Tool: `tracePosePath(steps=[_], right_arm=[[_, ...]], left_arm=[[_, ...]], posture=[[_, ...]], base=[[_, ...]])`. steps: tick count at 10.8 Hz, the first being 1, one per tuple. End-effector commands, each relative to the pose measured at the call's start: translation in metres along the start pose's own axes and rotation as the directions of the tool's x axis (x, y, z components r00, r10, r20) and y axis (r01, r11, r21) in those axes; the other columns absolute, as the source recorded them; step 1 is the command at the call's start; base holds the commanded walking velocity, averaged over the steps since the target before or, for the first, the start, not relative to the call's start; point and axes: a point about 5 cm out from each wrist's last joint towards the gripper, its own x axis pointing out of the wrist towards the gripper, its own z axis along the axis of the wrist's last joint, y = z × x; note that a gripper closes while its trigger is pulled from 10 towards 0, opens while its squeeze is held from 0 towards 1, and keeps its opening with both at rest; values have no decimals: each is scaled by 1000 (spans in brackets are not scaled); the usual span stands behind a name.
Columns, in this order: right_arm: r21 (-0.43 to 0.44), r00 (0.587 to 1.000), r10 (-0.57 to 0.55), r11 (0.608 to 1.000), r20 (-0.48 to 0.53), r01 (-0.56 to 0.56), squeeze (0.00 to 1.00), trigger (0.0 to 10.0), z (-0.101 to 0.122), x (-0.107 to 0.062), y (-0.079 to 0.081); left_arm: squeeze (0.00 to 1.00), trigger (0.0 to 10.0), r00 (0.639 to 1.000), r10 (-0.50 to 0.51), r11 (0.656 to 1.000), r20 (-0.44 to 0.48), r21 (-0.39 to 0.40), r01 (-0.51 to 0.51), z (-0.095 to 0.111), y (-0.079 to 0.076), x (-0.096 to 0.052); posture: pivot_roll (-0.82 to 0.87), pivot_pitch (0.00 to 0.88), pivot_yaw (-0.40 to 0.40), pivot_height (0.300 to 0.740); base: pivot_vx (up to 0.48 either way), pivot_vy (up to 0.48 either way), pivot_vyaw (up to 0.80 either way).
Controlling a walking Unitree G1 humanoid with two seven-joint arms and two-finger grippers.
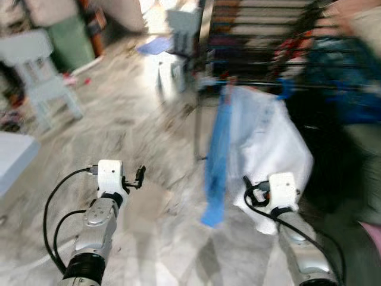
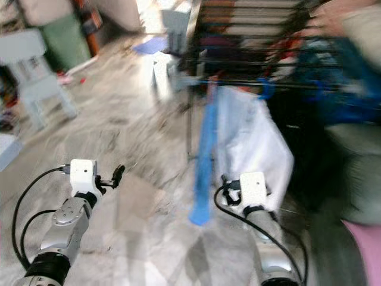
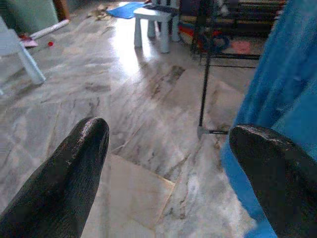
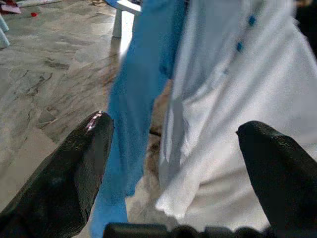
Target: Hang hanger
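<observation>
A white garment (image 1: 262,131) with a blue strip of cloth (image 1: 217,161) beside it hangs from the black drying rack (image 1: 268,59). A blue hook-like shape (image 1: 286,89) sits at the garment's top, too blurred to tell more. My right gripper (image 4: 173,134) is open, low and close in front of the white garment (image 4: 237,99) and blue cloth (image 4: 138,89), holding nothing. My left gripper (image 3: 168,134) is open over bare marble floor, left of the rack leg (image 3: 203,94), with the blue cloth (image 3: 277,74) at its side. The head views are motion-blurred.
A pale blue child's chair (image 1: 41,77) and a green bin (image 1: 71,42) stand at the far left. A small stool (image 1: 169,65) stands beyond the rack's left end. A white surface (image 1: 12,158) juts in at the left edge. Dark clothes (image 1: 345,83) crowd the rack's right side.
</observation>
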Motion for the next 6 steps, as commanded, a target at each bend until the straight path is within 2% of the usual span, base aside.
tracePosePath(steps=[1, 3, 6], right_arm=[[-3, 999, 12, 1000, 33, -11, 0, 10000, 8, 2, 6], [-3, 999, 11, 1000, 40, -11, 0, 10000, 12, 1, 9], [-18, 998, 28, 999, 52, -27, 0, 10000, 13, -2, 15]], left_arm=[[0, 10000, 1000, -17, 1000, -2, -3, 17, -1, -4, 0], [0, 10000, 997, -78, 997, 6, 18, 78, 2, -15, 0], [0, 10000, 997, -78, 997, -8, 3, 79, -2, -16, -5]], posture=[[-96, 40, 29, 740], [-97, 60, 25, 740], [-92, 76, 24, 740]], base=[[277, 394, 0], [276, 392, -800], [326, 350, -800]])
